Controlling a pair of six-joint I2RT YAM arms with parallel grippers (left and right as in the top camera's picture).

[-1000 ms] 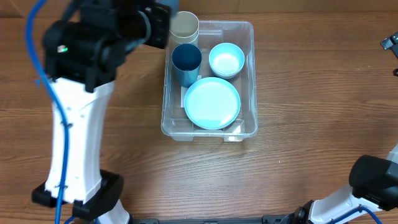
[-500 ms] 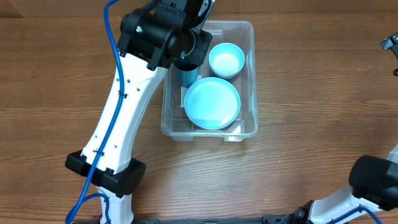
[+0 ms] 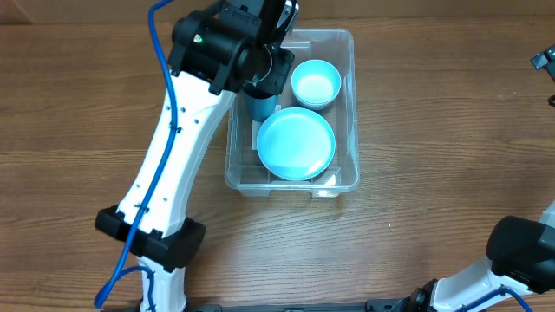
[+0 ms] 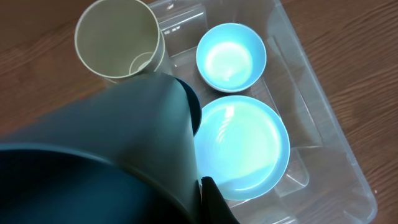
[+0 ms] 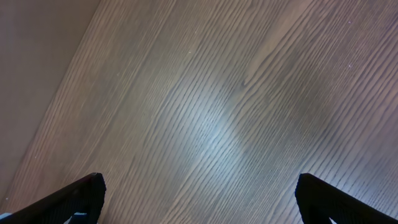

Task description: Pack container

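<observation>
1. Here the container [image 3: 349, 130] sits on the table [image 3: 434, 199], a little above the middle of the overhead view, with the left arm reaching over its far-left corner.
2. The left gripper [image 4: 208, 196] is closed tight. In the wrist view the blue cup [image 4: 112, 143] fills the foreground, its wall against the dark finger [image 4: 216, 202], so it looks pinched by the wall.
3. From overhead a second blue cup shows inside the container, just left of the plate [image 3: 296, 143].
4. The bowl [image 3: 316, 84] sits beyond the plate, both inside the container.
5. A cream cup [image 4: 118, 40] stands upright at the far-left corner. I cannot tell whether it is inside the wall.
6. The right gripper [image 5: 199, 205] is spread wide over bare wood and holds nothing.
</observation>
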